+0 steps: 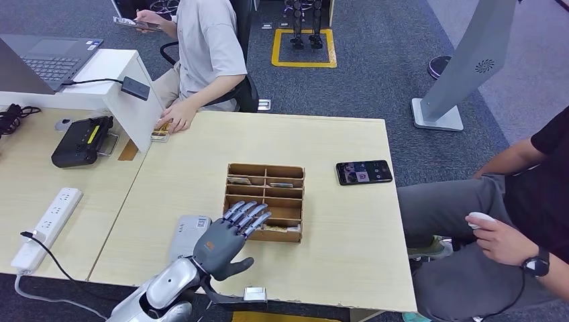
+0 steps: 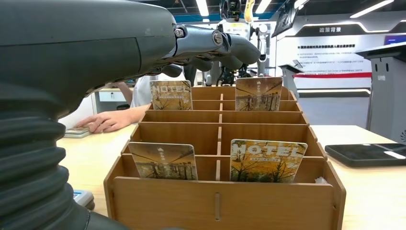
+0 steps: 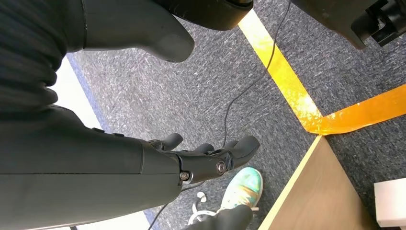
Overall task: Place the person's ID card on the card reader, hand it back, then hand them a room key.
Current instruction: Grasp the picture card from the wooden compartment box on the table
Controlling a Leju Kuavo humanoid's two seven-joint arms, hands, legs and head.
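My left hand hovers open over the table's near edge, its fingers stretched out above the near side of a wooden card rack. It holds nothing. Hotel key cards stand upright in several of the rack's slots. The grey card reader lies flat just left of my hand. Across the table a seated person rests a hand on a small card-like object. My right hand hangs beside the table over the carpet, fingers apart and holding nothing.
A black phone lies right of the rack. A second person sits at the right edge holding a white object. On the left desk are a power strip, a black device and a laptop.
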